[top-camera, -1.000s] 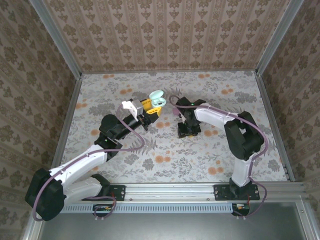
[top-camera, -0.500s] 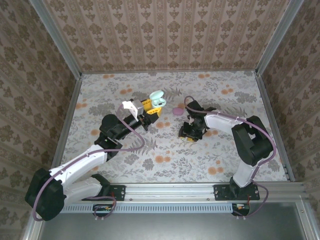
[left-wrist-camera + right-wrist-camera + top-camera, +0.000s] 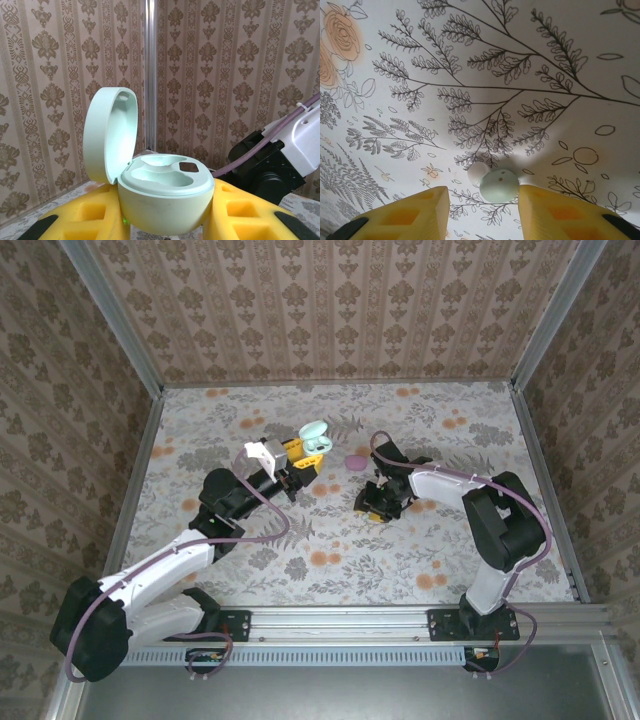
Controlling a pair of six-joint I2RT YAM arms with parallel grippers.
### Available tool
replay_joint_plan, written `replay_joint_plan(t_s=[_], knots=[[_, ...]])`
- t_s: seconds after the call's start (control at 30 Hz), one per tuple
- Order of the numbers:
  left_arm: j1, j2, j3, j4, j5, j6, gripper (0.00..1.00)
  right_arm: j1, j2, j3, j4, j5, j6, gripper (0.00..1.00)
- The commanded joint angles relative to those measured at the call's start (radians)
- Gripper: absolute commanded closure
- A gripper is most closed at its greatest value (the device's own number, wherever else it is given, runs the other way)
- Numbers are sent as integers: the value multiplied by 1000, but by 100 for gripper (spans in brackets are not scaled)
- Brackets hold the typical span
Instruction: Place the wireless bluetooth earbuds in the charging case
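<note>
The charging case [image 3: 164, 194], mint green with its lid open, is clamped in the left end effector [image 3: 300, 457] above the counter [image 3: 450, 435]. To the case's right, the right end effector [image 3: 480, 194] has been lowered around an earbud [image 3: 499, 185]. The earbud is straddled by parted fingers and not yet gripped.

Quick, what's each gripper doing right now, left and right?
Left gripper: shut on the mint-green rounded plastic charging case, lid open.
Right gripper: open, straddling the small mint-green earbud on the floral table.
</note>
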Motion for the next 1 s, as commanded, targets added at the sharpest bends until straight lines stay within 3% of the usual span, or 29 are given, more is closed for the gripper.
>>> replay_joint_plan(t_s=[0.0, 0.53, 0.8, 0.97], knots=[[6, -8, 29, 20, 8, 18, 68, 7, 30, 21, 7, -20, 9, 57], [5, 0, 37, 14, 9, 19, 68, 19, 156, 203, -59, -53, -90, 58], [6, -3, 35, 8, 7, 16, 68, 10, 89, 196, -135, 39, -168, 58], [6, -3, 38, 5, 8, 19, 68, 3, 90, 177, -149, 11, -247, 61]])
